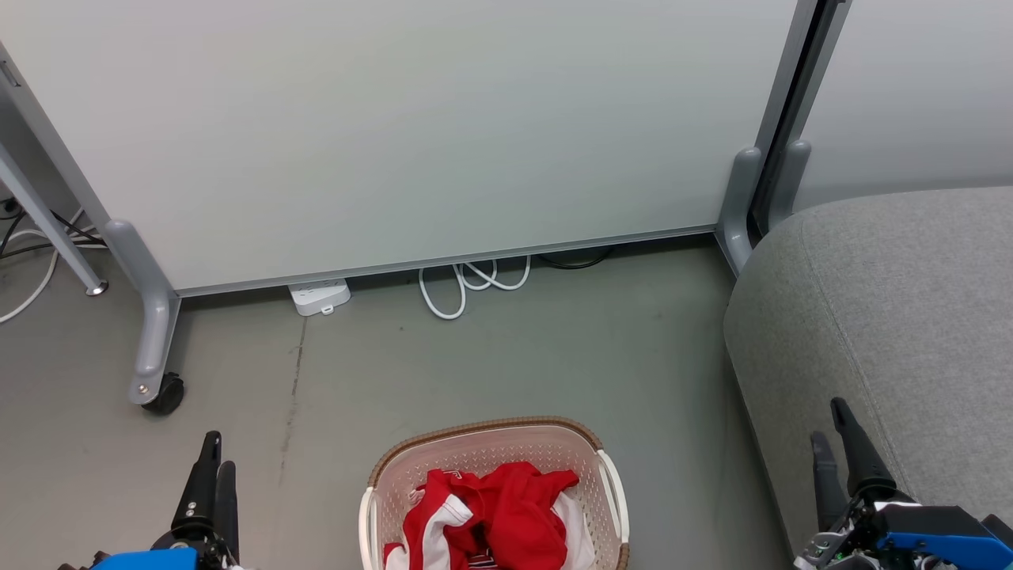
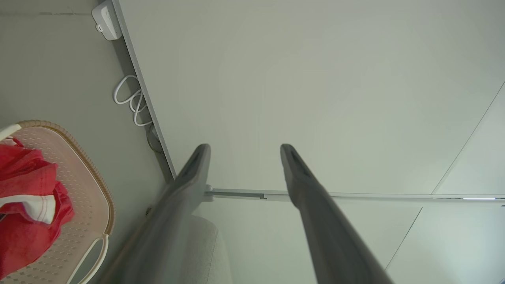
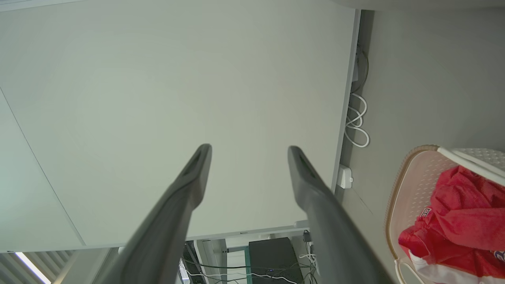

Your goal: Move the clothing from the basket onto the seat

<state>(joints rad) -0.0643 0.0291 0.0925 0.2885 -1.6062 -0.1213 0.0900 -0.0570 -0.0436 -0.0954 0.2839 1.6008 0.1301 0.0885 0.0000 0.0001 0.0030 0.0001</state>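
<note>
The cream basket (image 1: 411, 463) with a brown rim stands on the floor at the bottom middle of the head view. Crumpled red and white clothing (image 1: 495, 514) lies inside it. The grey seat (image 1: 894, 317) fills the right side. My left gripper (image 1: 215, 450) hangs open at the lower left, left of the basket. My right gripper (image 1: 829, 426) is open at the lower right, over the seat's front edge. In the left wrist view the open left gripper (image 2: 244, 152) points at a pale panel, with the basket (image 2: 85, 205) and clothing (image 2: 27, 197) at left. The right wrist view shows the open right gripper (image 3: 249, 154), basket (image 3: 410, 185) and clothing (image 3: 461, 221).
A pale partition panel (image 1: 411, 134) on grey feet with a castor (image 1: 165, 392) stands behind the basket. A white power strip (image 1: 319, 297) and a looped white cable (image 1: 467, 283) lie under its lower edge. Bare grey floor (image 1: 491, 364) lies between panel and basket.
</note>
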